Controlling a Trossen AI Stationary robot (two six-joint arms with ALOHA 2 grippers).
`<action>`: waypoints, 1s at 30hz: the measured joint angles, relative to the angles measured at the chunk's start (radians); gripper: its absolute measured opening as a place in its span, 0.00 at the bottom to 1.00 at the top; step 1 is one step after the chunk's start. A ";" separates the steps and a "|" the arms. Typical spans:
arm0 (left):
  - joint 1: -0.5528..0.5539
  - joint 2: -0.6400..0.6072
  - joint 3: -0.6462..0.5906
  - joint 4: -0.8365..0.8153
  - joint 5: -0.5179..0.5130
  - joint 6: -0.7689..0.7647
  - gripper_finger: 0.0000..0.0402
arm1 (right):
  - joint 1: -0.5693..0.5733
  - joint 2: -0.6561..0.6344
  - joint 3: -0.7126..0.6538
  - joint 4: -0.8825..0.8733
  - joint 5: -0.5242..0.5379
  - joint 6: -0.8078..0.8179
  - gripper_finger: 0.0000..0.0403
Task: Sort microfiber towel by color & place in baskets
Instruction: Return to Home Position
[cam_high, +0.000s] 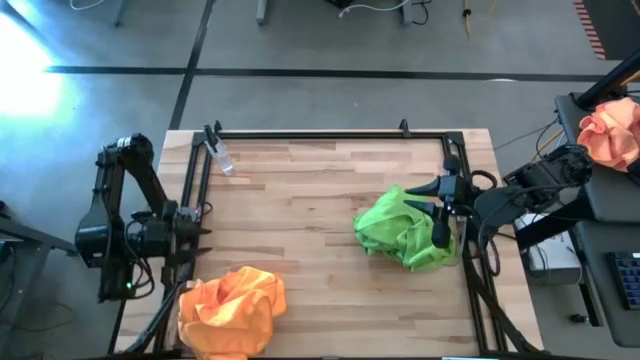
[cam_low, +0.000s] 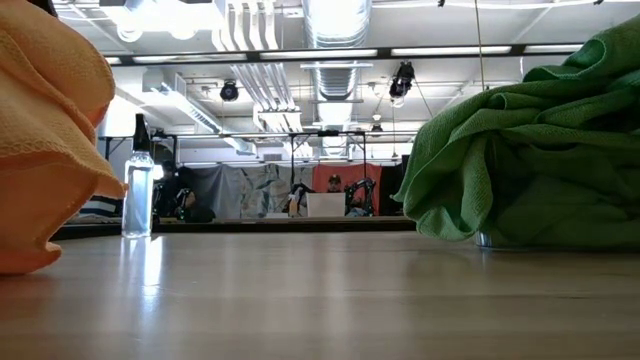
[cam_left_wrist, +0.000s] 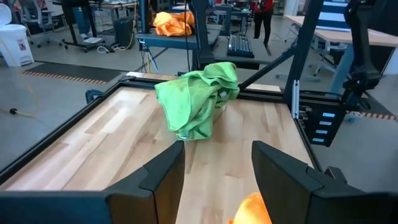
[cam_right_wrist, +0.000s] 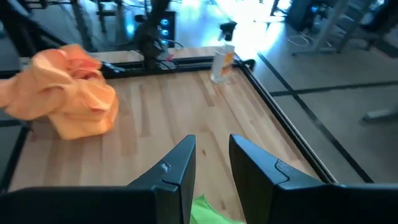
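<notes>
Lime-green fuzzy microfiber towels (cam_high: 405, 232) heaped right, bright orange ones (cam_high: 230, 310) left, bins beneath hidden. Left gripper (cam_high: 190, 235) at light wooden table (cam_high: 320, 190) edge, right gripper (cam_high: 441, 215) over green heap, left part open, right mostly shut, both empty. Risk: finger snagging cloth, dragging it out.

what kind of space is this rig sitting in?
Probably a robotics lab or workshop: bare ceiling ducts and strip lights overhead, a taped concrete floor, and more workbenches beyond the table.

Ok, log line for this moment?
orange towels heaped left | green towels heaped right | left end effector open, empty, left edge | right end effector mostly shut, empty, right edge
</notes>
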 joint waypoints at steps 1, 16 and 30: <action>0.000 -0.017 -0.007 0.000 0.000 0.001 0.43 | 0.000 -0.018 -0.028 0.002 0.012 0.020 0.23; -0.009 -0.216 -0.031 -0.001 0.000 0.240 0.43 | 0.000 -0.276 -0.478 0.470 0.021 0.023 0.23; -0.062 -0.462 -0.208 0.061 0.001 0.283 0.43 | -0.001 -0.315 -0.594 0.591 0.072 0.076 0.23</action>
